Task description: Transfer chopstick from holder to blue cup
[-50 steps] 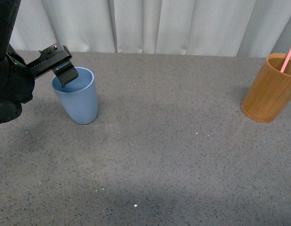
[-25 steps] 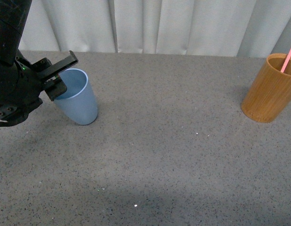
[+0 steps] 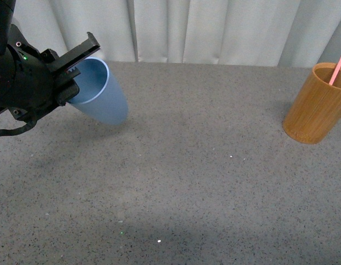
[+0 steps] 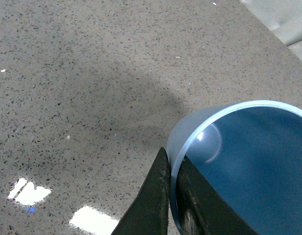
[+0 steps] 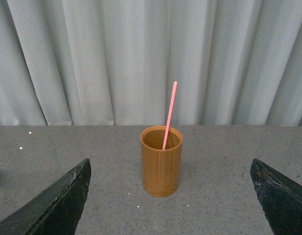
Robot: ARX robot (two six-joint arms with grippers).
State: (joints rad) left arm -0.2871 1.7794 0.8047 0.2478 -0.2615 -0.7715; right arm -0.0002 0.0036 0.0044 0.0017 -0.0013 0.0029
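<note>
Left fingers (image 4: 150,205) clamped on the rim of the blue cup (image 3: 101,96), held tilted at the left of the table (image 3: 203,182)
One finger sits inside the cup's wall, the other outside. At the table's far right, well apart from the cup, the chopstick (image 5: 169,115) leans in the holder (image 5: 161,169); the right fingers (image 5: 58,205) are spread wide, holding nothing

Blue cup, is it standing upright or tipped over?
Tipped: the blue cup leans, mouth toward the left gripper pinching its rim.
</note>
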